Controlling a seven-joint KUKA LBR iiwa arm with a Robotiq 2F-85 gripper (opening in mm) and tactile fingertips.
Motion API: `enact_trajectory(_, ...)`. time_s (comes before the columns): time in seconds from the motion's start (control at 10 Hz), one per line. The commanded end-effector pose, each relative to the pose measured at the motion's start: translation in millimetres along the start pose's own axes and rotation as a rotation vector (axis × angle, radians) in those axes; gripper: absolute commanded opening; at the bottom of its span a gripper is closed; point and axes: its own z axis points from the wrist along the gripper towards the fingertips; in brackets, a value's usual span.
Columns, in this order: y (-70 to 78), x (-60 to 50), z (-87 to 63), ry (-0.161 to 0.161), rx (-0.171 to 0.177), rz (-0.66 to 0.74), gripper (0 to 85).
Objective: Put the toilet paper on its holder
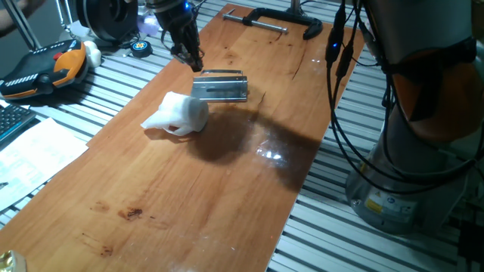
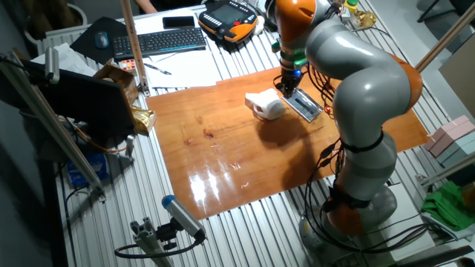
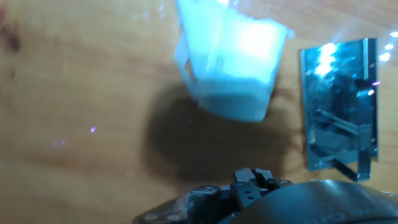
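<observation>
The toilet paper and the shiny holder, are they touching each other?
Cannot tell. In one fixed view the toilet paper seems to meet the holder at one corner, while the blurred hand view shows a sliver of table between them.

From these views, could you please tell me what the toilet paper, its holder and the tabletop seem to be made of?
Toilet paper: soft white matte paper, with a loose, crumpled sheet.
Holder: probably polished metal; grey, mirror-like, reflecting light in the hand view.
Tabletop: looks like varnished wood or wood laminate, with brown grain and glossy glare patches.
</observation>
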Motion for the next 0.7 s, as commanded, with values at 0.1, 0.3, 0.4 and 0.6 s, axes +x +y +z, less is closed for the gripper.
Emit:
enact_trajectory(0.1,0.1,-18.6,13.7,-0.001,0.018,0.021,51.7)
enact_trajectory(0.3,7.0,-37.5,35.2,-0.033,0.022,0.032,66.3)
enact_trajectory(0.4,9.5,-47.6,52.9,-0.052,0.02,0.036,72.7)
enact_trajectory(0.6,7.1,-56.1,75.1,-0.084,-0.002,0.036,81.7)
